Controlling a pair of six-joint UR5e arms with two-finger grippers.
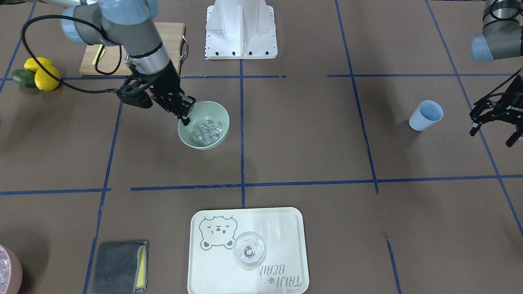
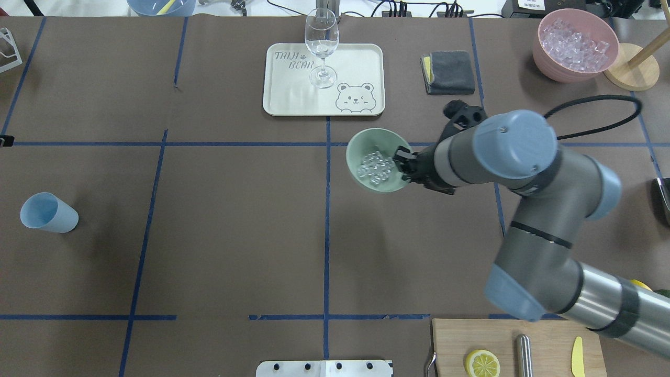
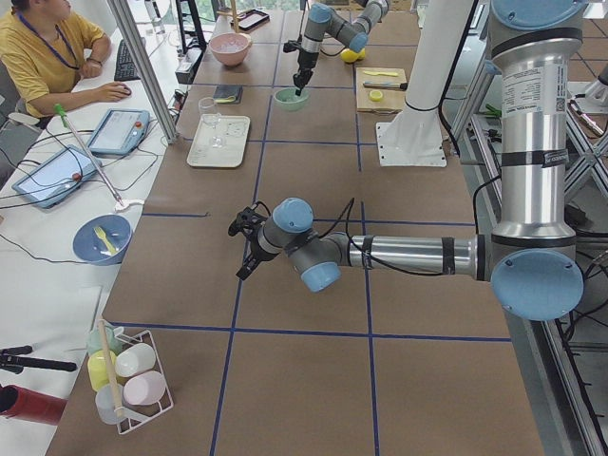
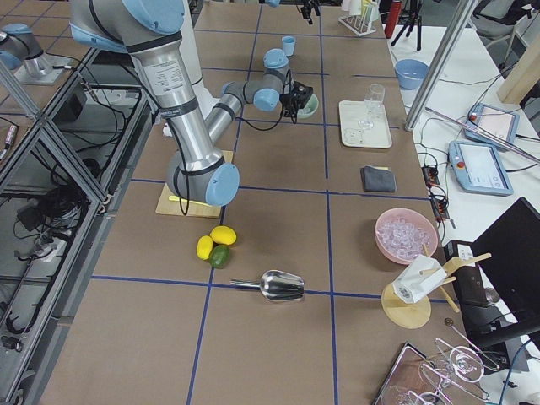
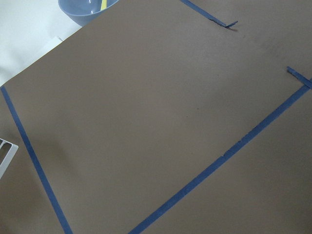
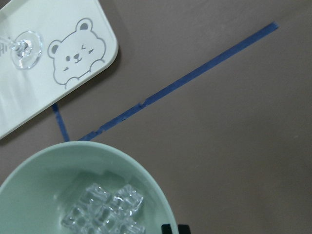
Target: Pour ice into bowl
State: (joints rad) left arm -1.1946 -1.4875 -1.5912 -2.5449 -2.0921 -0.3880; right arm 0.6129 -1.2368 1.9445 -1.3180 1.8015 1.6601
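Note:
The pale sage-green bowl [image 1: 220,118] sits right of the table's middle in the overhead view [image 2: 361,144] and looks tilted. A handful of clear ice cubes [image 1: 207,131] lies inside it, also seen in the overhead [image 2: 376,168] and right wrist [image 6: 105,209] views. My right gripper [image 1: 186,118] [image 2: 404,163] is shut on the bowl's rim on the robot-side edge. My left gripper [image 1: 492,138] hangs open and empty beyond a blue cup [image 1: 425,115] that stands far from the bowl.
A pale tray [image 2: 361,57] with a wine glass [image 2: 321,44] lies past the bowl, a grey cloth [image 2: 449,72] beside it. A pink container of ice [image 2: 574,44] stands far right. A cutting board [image 2: 544,340] with a lemon slice, and lemons [image 1: 43,73], are near the robot.

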